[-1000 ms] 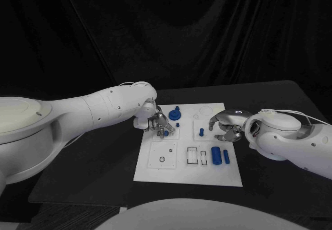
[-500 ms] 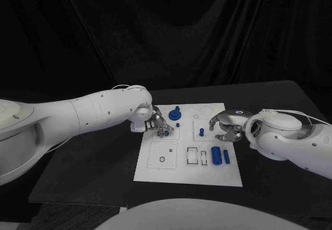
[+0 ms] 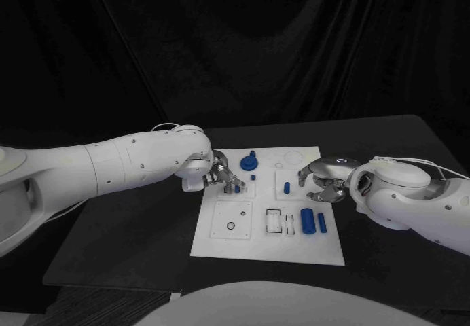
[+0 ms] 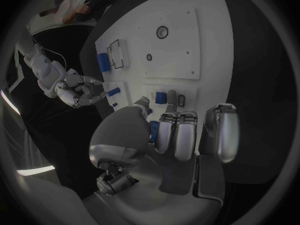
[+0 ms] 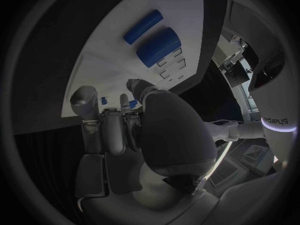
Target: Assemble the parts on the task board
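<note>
treat the parts as small, rigid, light plastic pieces with smooth faces; expect them to slip or roll if you squeeze off-centre. the task board [image 3: 269, 234] lies flat on the counter [image 3: 137, 231]. 2 blue cylinders [image 3: 308, 221] lie side by side near its right edge, apart from both hands; take each across its round middle, not at the ends. a blue round part [image 3: 248, 163] stands near the far edge, and a short blue peg [image 3: 285, 187] stands just beside the right hand.

the left hand [image 3: 221, 178] hangs over the board's far left corner, fingers curled downward. in the left wrist view a small blue piece [image 4: 154, 131] sits between thumb and fingers, but it stands on the small white plate, not pinched.

the right hand [image 3: 321, 182] hovers near the board's right edge with fingers curled inward; you cannot tell whether it holds anything.
</note>
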Robot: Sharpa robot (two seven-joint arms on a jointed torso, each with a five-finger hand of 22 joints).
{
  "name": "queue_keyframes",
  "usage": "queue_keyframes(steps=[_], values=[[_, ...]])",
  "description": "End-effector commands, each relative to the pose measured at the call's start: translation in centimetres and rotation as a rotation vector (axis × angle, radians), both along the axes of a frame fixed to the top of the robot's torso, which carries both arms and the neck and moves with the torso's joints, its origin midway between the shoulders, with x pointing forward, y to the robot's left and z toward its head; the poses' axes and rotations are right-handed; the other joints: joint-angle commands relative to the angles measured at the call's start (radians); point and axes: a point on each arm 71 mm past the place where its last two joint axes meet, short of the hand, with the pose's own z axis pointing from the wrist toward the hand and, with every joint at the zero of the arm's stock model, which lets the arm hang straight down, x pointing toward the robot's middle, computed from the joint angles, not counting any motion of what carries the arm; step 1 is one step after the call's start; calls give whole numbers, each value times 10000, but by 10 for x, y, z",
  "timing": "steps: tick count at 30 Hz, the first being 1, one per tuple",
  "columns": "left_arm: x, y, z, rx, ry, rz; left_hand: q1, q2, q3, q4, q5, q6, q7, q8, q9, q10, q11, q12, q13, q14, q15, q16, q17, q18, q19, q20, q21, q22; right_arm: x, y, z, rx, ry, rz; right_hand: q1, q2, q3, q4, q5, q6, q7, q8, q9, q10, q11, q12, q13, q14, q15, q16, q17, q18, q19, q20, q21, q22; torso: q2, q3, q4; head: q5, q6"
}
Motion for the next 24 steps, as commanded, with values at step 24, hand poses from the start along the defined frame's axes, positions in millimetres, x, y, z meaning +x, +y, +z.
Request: queue_keyframes(steps=[24], values=[[0, -2, 0, -613, -702, 198, 990, 26, 214, -711, 1127, -602, 136, -483, -995, -16, 265, -495, 2052, 1066, 231, 102, 2644, 324, -33, 322, -300, 2159, -2, -2, -5, -140, 135, -103, 51, -12, 234, 56, 179, 77, 32, 157, -113, -128, 54, -206, 1880, 367, 18, -144, 1797, 60, -131, 38, -172, 1101, 17, -21, -36, 83, 0]])
